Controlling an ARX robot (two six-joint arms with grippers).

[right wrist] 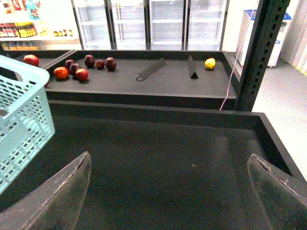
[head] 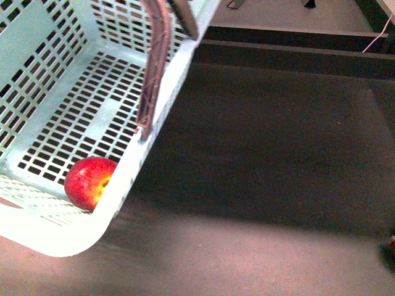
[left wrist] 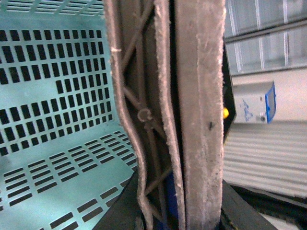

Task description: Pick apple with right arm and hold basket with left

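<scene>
The pale mint basket [head: 58, 237] hangs tilted at the left of the front view, above the dark shelf. The red apple [head: 89, 182] with its yellow patch lies inside it, in the near low corner. My left gripper [left wrist: 180, 211] is shut on the basket's brown-grey ribbed handle [left wrist: 196, 110], which fills the middle of the left wrist view. In the front view the handle [head: 154, 68] runs up to the top edge. My right gripper [right wrist: 168, 191] stands wide open over bare dark shelf, with nothing between its fingers [right wrist: 57, 196]. The basket's wall [right wrist: 24, 120] is off to one side of it.
The dark shelf surface [head: 265, 142] has a raised rim at the back. On the further shelf lie several red and maroon fruits [right wrist: 81, 67], two dark dividers [right wrist: 151, 69] and a yellow lemon [right wrist: 209, 63]. A black slotted post [right wrist: 256, 52] stands beside the shelf.
</scene>
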